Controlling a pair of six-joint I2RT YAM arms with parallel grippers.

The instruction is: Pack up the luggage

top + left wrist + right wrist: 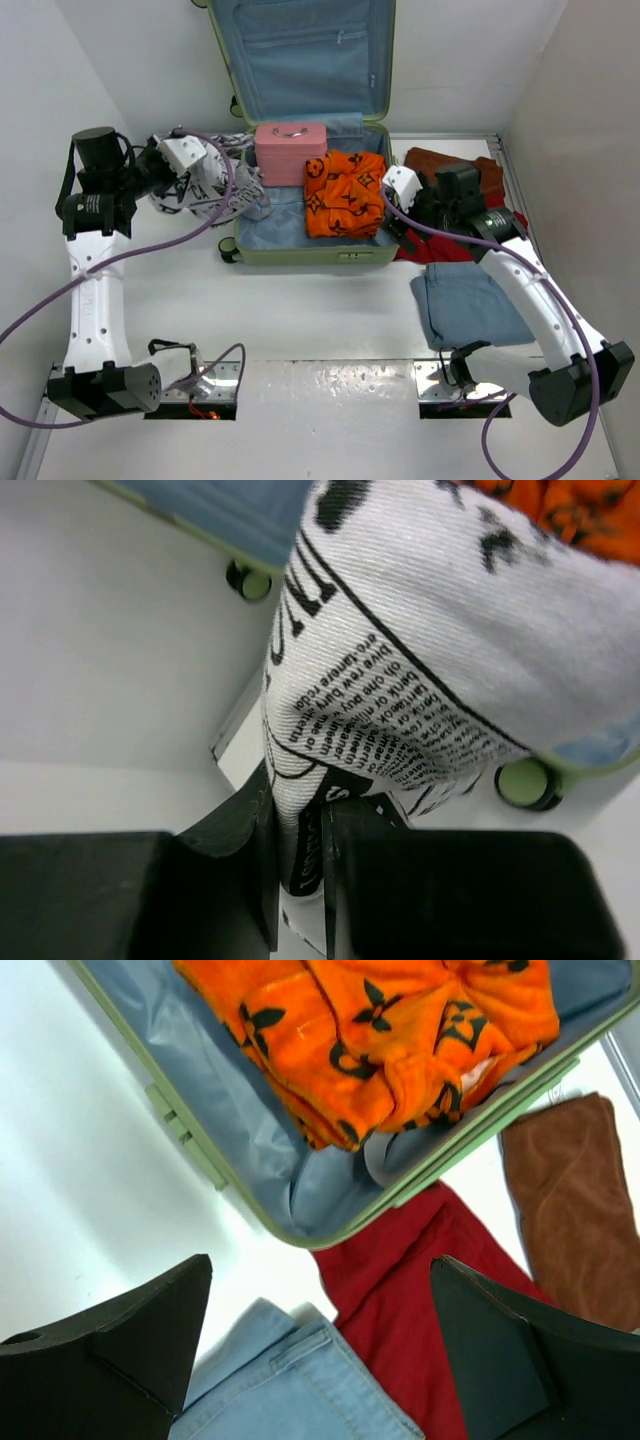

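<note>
From above, the luggage (300, 256) lay open in the middle of the table, lid propped up at the far side, its long axis running left to right. A pink case (290, 153) and an orange garment (345, 192) filled its far and right parts; the bare lining was at the near left. The left gripper (208, 170) sat at the left wall, clenched on a white printed garment (228, 192) draped over that edge. That arm was the higher one, and the free floor lay just to its right, so the carry would probably go rightward and down

In the left wrist view, the jaws of the left gripper (300, 860) were pinched tight on a fold of the white printed garment (420, 650). It carried newsprint-style lettering, too distorted to read. A wheel (527, 783) showed beside it

In the right wrist view, the right gripper (320, 1350) stood wide, holding nothing, above a red cloth (400, 1290), with jeans (290, 1390) and a brown cloth (570, 1200) nearby. The orange garment bore black flower and monogram marks, with no legible brand
</note>
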